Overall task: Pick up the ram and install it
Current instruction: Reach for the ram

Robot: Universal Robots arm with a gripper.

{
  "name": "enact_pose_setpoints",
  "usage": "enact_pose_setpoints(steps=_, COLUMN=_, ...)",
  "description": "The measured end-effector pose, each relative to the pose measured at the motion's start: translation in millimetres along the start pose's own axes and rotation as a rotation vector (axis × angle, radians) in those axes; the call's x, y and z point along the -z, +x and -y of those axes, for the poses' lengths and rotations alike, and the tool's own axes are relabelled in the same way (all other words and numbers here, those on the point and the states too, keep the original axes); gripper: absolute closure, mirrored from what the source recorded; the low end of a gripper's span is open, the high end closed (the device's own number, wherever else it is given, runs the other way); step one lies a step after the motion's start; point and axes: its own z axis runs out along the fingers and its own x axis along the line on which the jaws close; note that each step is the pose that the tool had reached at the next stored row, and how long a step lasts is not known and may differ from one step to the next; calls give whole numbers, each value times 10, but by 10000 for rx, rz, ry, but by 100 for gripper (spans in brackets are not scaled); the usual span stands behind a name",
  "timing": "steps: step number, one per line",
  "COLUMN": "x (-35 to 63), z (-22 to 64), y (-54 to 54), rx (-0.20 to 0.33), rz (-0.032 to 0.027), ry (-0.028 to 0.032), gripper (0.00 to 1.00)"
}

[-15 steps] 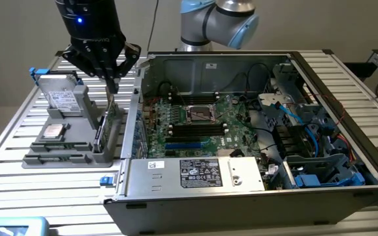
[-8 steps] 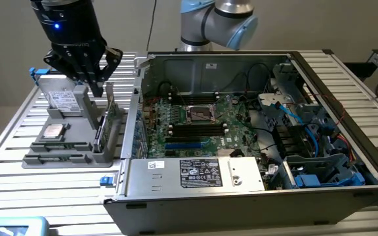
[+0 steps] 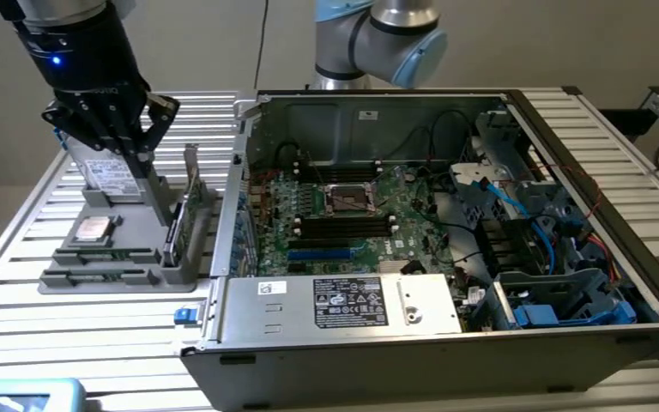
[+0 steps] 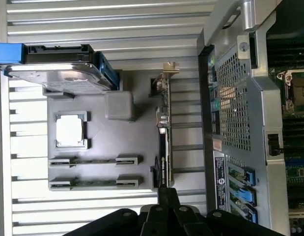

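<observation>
Two ram sticks (image 4: 95,161) lie flat in slots of a grey holder (image 4: 107,142), one beside the other; in the exterior view they (image 3: 106,255) sit near the holder's front. My gripper (image 3: 137,156) hangs above the holder's right side, over the expansion card, shut with nothing between its fingers. In the wrist view its black fingertips (image 4: 166,195) meet beside the end of the upright expansion card (image 4: 164,142). The open computer case (image 3: 444,335) stands at the exterior view's right of the holder, its motherboard (image 3: 404,245) lying bare with dark memory slots (image 3: 347,225).
The holder also carries a hard drive (image 4: 58,73), a square silver processor (image 4: 70,130) and the tall green card (image 3: 198,210) standing on edge. The case wall (image 3: 238,172) rises close beside the card. Cables and a blue drive cage (image 3: 559,300) crowd the case's right side.
</observation>
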Motion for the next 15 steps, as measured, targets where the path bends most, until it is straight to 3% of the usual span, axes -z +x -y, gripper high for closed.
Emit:
enact_pose_setpoints(steps=10, x=-122, z=35, y=440, rx=12, rz=-24, ry=68, gripper=89)
enact_pose_setpoints(steps=15, x=-154, z=43, y=526, rx=206, rz=-48, ry=173, gripper=89)
